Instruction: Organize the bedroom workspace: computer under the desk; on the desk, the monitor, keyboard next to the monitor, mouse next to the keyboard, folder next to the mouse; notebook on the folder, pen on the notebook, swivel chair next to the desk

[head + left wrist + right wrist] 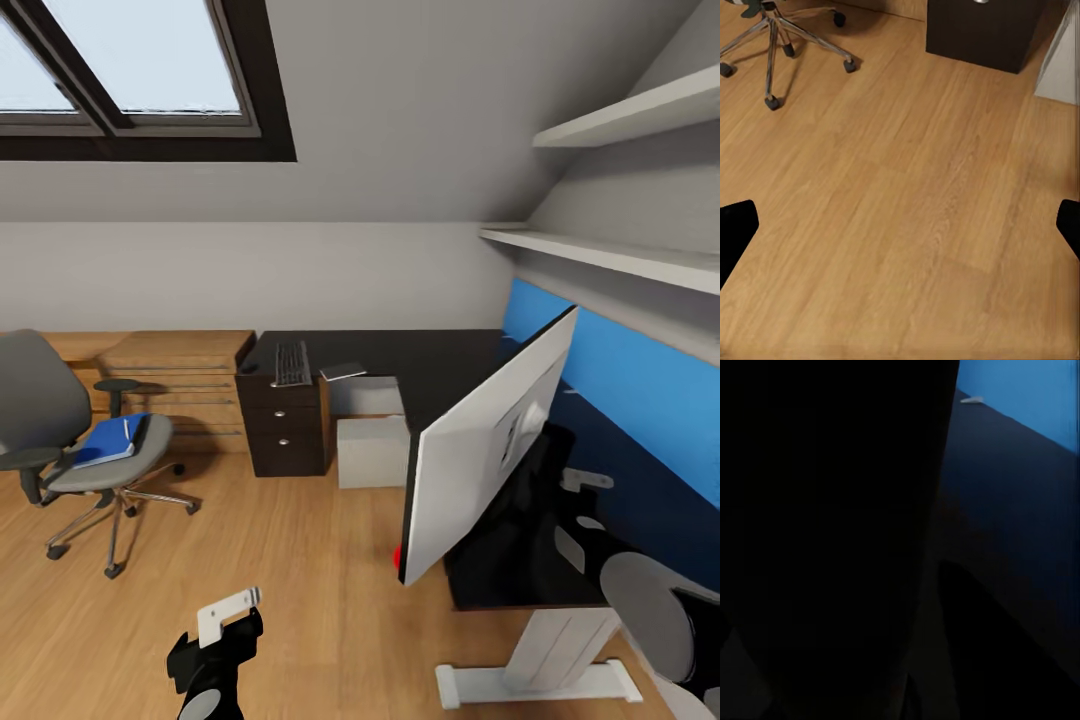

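bedroom [400,190] | monitor [480,450] hides right gripper, state unclear | left gripper [900,225] spread

From the head camera I see an evenly bright room; daylight comes through the skylight [130,70], and the view looks stretched near the edges. The swivel chair [80,440] throws only a soft shadow on the floor [300,560]. My right wrist picture is almost black, with dim blue at one corner.
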